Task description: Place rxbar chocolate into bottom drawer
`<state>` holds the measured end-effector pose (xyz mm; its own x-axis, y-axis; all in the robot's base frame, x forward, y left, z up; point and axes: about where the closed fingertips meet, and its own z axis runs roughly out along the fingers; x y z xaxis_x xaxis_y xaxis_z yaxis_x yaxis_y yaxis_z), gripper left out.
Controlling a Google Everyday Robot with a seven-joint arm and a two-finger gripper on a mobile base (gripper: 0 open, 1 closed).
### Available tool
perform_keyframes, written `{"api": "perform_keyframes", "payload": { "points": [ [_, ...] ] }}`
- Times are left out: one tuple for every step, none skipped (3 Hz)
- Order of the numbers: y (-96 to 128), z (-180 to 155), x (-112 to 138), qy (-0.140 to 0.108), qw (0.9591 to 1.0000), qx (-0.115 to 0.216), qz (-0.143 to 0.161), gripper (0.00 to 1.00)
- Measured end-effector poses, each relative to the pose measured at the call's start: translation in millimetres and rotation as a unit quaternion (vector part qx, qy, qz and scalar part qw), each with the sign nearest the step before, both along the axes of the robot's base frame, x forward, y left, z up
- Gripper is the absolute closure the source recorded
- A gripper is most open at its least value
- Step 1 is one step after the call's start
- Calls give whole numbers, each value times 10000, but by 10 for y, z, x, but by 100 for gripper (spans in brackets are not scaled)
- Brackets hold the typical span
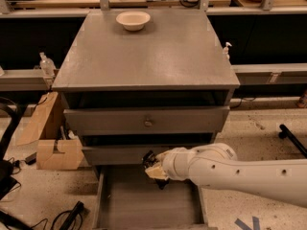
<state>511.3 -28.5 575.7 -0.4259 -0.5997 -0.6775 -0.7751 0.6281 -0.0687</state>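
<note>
Nearly done: claw (154, 169) hangs low over the rear of the open bottom drawer (139, 206). Dark rxbar chocolate (161, 183) shows just under it. Can't tell whether the claw grips it. Left: release, withdraw.

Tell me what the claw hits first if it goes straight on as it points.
The claw sits over the open bottom drawer, pointing toward picture-left. It would likely meet the middle drawer's front first. Depth is unclear, so it might instead reach the bottom drawer's left wall.
</note>
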Motion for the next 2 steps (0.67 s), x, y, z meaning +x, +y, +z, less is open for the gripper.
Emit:
{"api": "perform_keyframes", "payload": {
  "points": [
    [201, -529, 146, -90, 9992, 199, 322, 100],
    [399, -1005, 189, -294, 9964, 488, 634, 100]
  ]
}}
